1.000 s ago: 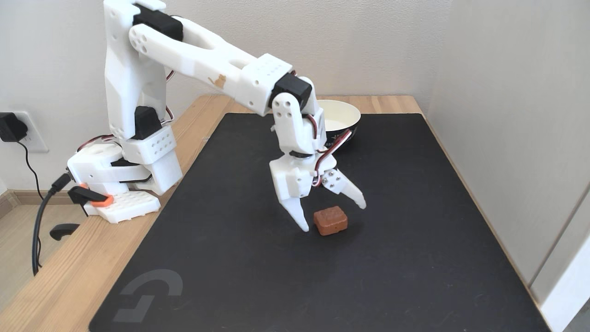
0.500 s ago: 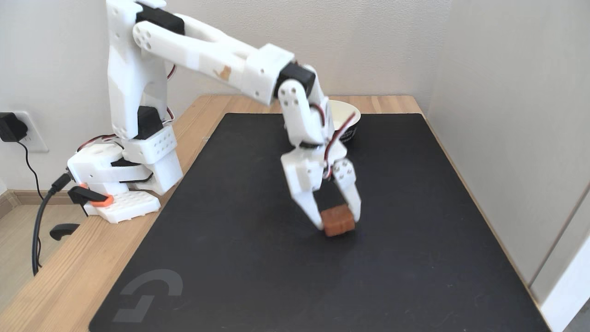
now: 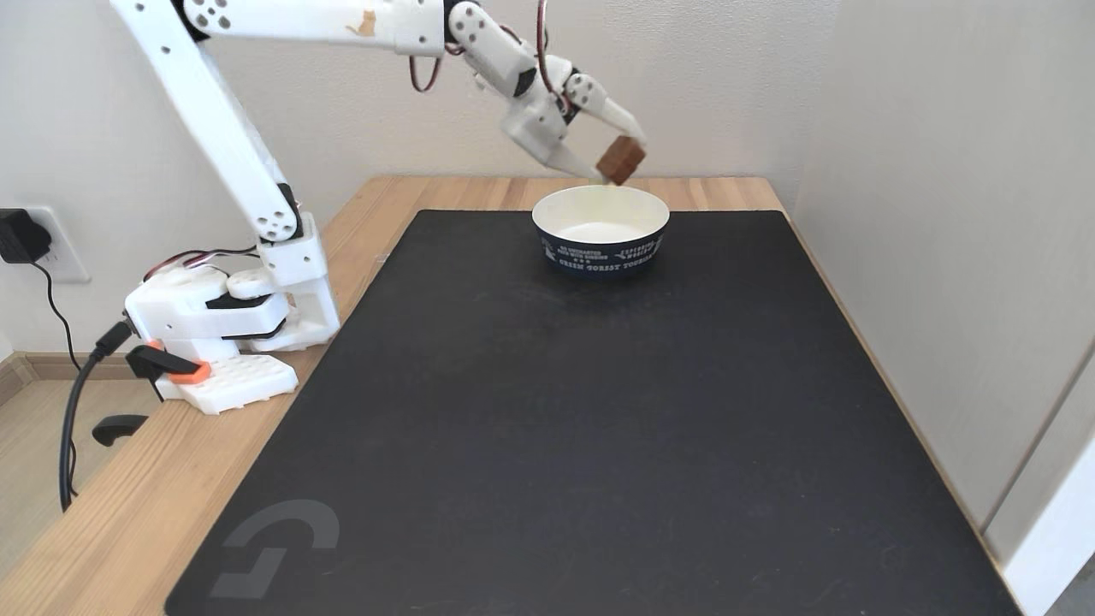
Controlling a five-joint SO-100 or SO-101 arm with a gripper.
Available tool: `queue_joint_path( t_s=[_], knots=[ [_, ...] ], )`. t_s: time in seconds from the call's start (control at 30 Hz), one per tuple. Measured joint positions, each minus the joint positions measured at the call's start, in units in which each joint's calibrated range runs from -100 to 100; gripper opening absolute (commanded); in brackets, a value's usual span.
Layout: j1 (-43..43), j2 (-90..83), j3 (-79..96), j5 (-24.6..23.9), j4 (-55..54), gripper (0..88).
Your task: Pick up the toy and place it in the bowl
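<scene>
Fixed view, one white 3D-printed arm with black servo blocks, base (image 3: pixel 218 329) clamped on the left edge of a light wooden table (image 3: pixel 111 513). The arm is stretched high and rightward, forearm roughly level near the top of the frame, wrist angled down to the right.

The white two-finger gripper (image 3: pixel 622 161) is clamped on the small reddish-brown brick-like block with rounded corners (image 3: pixel 620 159). Fingers press the block from both sides, and it sits tilted, one corner pointing down. The block is in the air, off the mat, just above the far rim of the bowl and apart from it, slightly right of the bowl's centre as the camera sees it.

The round paper bowl, cream-white inside and dark navy outside with white printed lettering (image 3: pixel 600 248), stands upright on the far part of a large black rectangular desk mat (image 3: pixel 590 445), right of centre. Nothing lies inside the bowl that can be seen.

The mat covers most of the tabletop and carries a faint grey logo at its near left corner. Black cables (image 3: pixel 73 402) run from the base down the left side, and a black plug adapter (image 3: pixel 19 237) sits in a wall socket at far left. A pale wall panel stands along the right edge.
</scene>
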Motion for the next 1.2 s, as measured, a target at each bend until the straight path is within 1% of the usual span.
queue_joint_path(
  t_s=[0.07,0.13,0.17,0.27,0.33,0.43,0.57,0.6,0.67,0.73,0.77,0.9,0.93,1.0,1.03,1.07,1.1,1.17,1.2],
  knots=[
    [-2.66,-0.25,2.36,-0.98,-2.79,2.2],
    [-4.49,-0.25,7.09,-1.75,-8.1,2.2],
    [-7.16,-0.17,10.49,-1.8,-11.4,2.2],
    [-7.24,-0.42,13.6,-1.9,-14.94,2.6],
    [-8.32,-0.33,15.21,-2.01,-15.87,11.5],
    [-7.74,-0.33,15.59,-2.01,-16.04,28.3],
    [-8.24,-0.33,15.97,-2.01,-16.04,28.5],
    [-8.16,-0.33,15.97,-2.01,-16.04,26.6],
    [-7.74,-0.33,15.97,-2.01,-16.04,20.0],
    [-7.57,-0.42,15.97,-2.01,-16.04,10.6],
    [-6.99,-0.75,15.97,-2.01,-16.04,2.2],
    [-1.91,-6.83,18.33,-2.01,-15.28,2.2],
    [3.83,-13.07,20.69,-2.01,-13.93,2.1],
    [6.99,-17.49,22.48,-2.27,-13.0,2.1],
    [8.82,-20.65,25.32,-1.85,-10.47,2.1],
    [12.4,-24.4,28.15,-1.85,-9.54,2.1],
    [19.98,-31.72,33.16,-2.06,-7.85,2.1],
    [22.22,-36.55,36.47,-1.8,-7.43,2.1],
    [24.72,-39.88,39.58,-1.8,-7.34,2.1]
  ],
)
